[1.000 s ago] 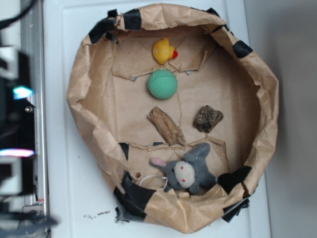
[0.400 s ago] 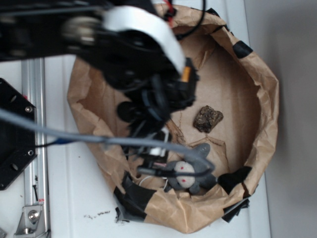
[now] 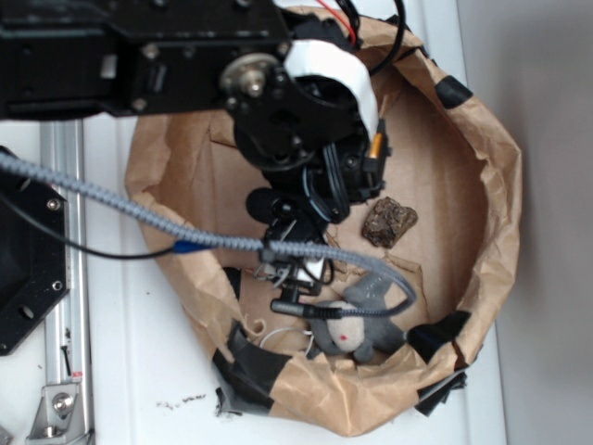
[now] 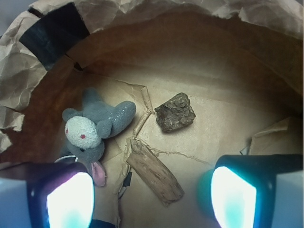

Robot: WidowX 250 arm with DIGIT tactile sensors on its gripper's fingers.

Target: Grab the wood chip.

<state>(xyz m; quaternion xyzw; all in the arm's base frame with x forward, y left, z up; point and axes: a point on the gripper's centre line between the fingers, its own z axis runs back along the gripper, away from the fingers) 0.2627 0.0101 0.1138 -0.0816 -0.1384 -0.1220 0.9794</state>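
Observation:
In the wrist view the wood chip (image 4: 154,172), a light-brown, finger-shaped piece with lengthwise grain, lies flat on the paper floor of the bowl. It lies at a slant. My gripper (image 4: 149,197) hangs open above it, its lit fingers (image 4: 64,202) standing wide apart on either side of the chip's near end, clear of it. Nothing is between them. In the exterior view my black arm (image 3: 296,120) covers the chip.
A dark lumpy bark chunk (image 4: 175,112) (image 3: 388,222) lies just beyond the chip. A grey plush animal (image 4: 95,126) (image 3: 357,320) lies by my left finger. The crumpled paper bowl wall (image 3: 491,185) with black tape patches rings everything.
The arm swung in from the left edge of the frame to above the bowl. It now hides the wood chip, the green ball and the yellow duck in the exterior view. Nothing was taken hold of.

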